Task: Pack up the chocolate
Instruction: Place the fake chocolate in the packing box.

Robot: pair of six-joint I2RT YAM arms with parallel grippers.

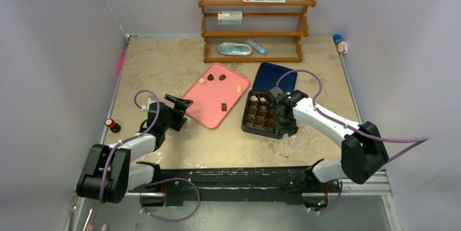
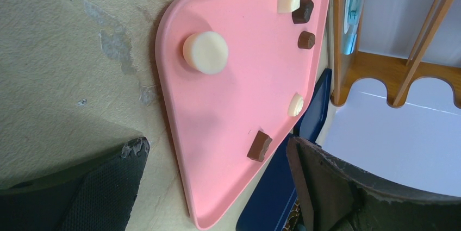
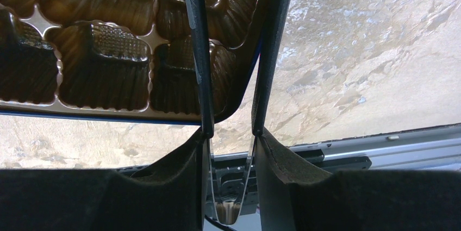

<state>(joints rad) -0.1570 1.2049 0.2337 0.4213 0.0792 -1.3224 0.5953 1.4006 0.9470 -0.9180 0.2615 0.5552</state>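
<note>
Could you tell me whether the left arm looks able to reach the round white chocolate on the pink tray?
Probably yes: the left claw is open at the edge of the pink tray, the round white chocolate lies just ahead of it, and nothing stands between or covers it.

The left arm is bent low, the left gripper [image 1: 182, 102] spread wide; the right gripper [image 3: 231, 138] tilts downward, fingers partly apart.
</note>
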